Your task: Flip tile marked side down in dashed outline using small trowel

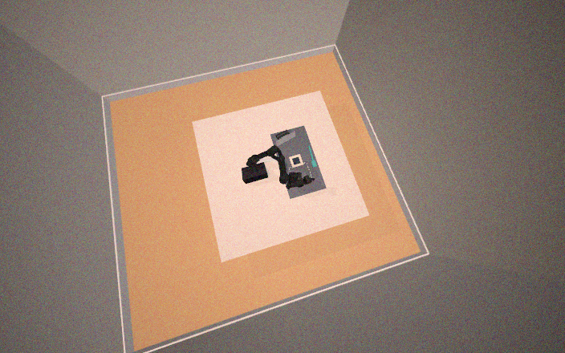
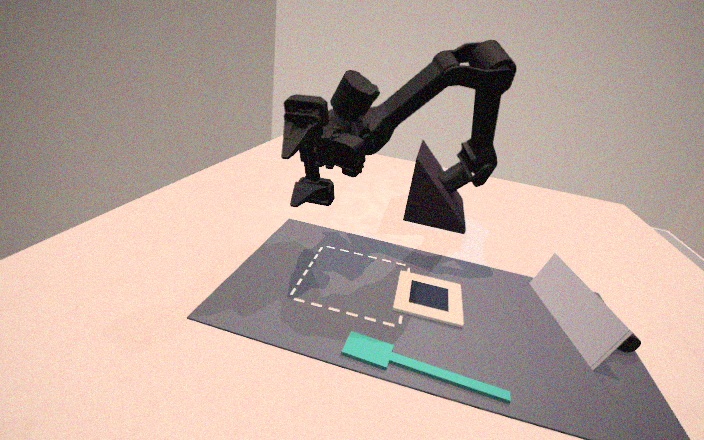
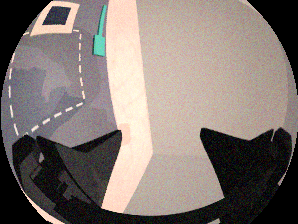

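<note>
The cream tile (image 1: 292,161) (image 2: 428,295) (image 3: 73,11) lies flat on the grey mat (image 2: 234,309), its dark square mark facing up. It sits at one side of the dashed outline (image 2: 351,314), over its edge, mostly outside. The green trowel (image 1: 314,163) (image 2: 367,349) (image 3: 99,45) lies flat near the mat's long edge, its blade beside an outline corner and its thin handle running past the tile. My gripper (image 1: 313,179) (image 2: 290,181) (image 3: 161,130) is open and empty, raised well above the mat's end on the outline's side, away from tile and trowel.
A tilted grey panel (image 1: 286,138) (image 2: 578,311) with a dark part behind it stands at the mat's other end, beyond the tile. The arm's dark wedge-shaped base (image 1: 254,172) (image 2: 432,197) stands on the pale table (image 1: 232,219) (image 2: 70,328) behind the mat.
</note>
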Action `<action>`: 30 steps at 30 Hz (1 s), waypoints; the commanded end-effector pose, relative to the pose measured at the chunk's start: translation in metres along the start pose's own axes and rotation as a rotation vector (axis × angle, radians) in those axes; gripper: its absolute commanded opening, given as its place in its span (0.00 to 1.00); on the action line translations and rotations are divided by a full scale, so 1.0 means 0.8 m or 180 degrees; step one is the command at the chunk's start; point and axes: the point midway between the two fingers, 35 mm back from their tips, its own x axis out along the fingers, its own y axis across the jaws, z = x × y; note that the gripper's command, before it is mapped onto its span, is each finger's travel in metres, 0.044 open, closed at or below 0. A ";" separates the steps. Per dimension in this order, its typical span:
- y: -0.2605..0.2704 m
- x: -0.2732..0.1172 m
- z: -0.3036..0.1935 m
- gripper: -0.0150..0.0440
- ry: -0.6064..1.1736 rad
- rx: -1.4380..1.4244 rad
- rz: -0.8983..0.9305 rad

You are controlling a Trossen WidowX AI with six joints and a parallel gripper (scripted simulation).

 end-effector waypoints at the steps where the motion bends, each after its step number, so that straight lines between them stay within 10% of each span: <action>1: -0.001 0.001 0.002 0.89 -0.0007 -0.0001 0.0002; 12: -0.015 0.047 0.076 0.42 -0.0145 0.0379 0.0311; 30: 0.013 0.101 0.227 0.42 0.0132 0.1713 0.1301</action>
